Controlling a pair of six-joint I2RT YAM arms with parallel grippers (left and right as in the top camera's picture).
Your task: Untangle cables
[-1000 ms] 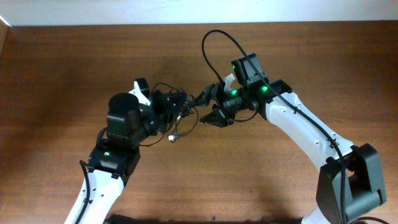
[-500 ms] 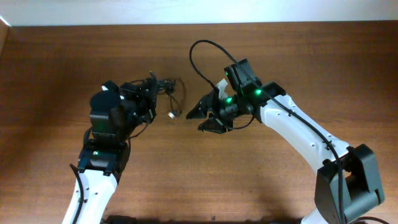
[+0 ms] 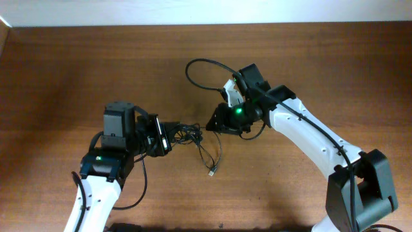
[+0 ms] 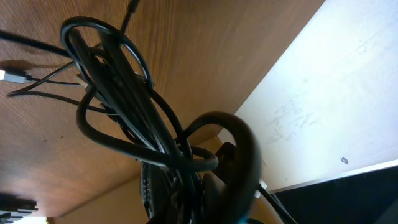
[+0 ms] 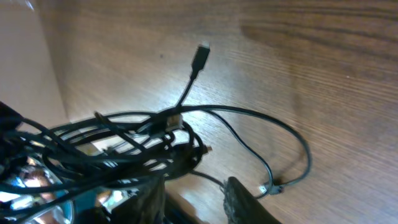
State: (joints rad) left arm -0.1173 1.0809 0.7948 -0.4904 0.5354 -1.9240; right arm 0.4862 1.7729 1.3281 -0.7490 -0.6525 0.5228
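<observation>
Cables (image 3: pixel 188 135) span betw. arms: L gripper (image 3: pixel 163 136) clamps them as anchor; R gripper (image 3: pixel 212 124), jaws apart, prob. seeks a strand.

No writing, label, brand, number or sign can be read in any view.

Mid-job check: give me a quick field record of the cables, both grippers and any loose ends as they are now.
cables: tangle of thin black cables, bunched between the two grippers over the brown wooden table
left gripper: shut on the tangle's left side
right gripper: at the tangle's right edge; whether it grips cannot be told
loose end: one strand trails out toward the robot's side, ending in a small silvery plug on the table
untangled: not yet
</observation>
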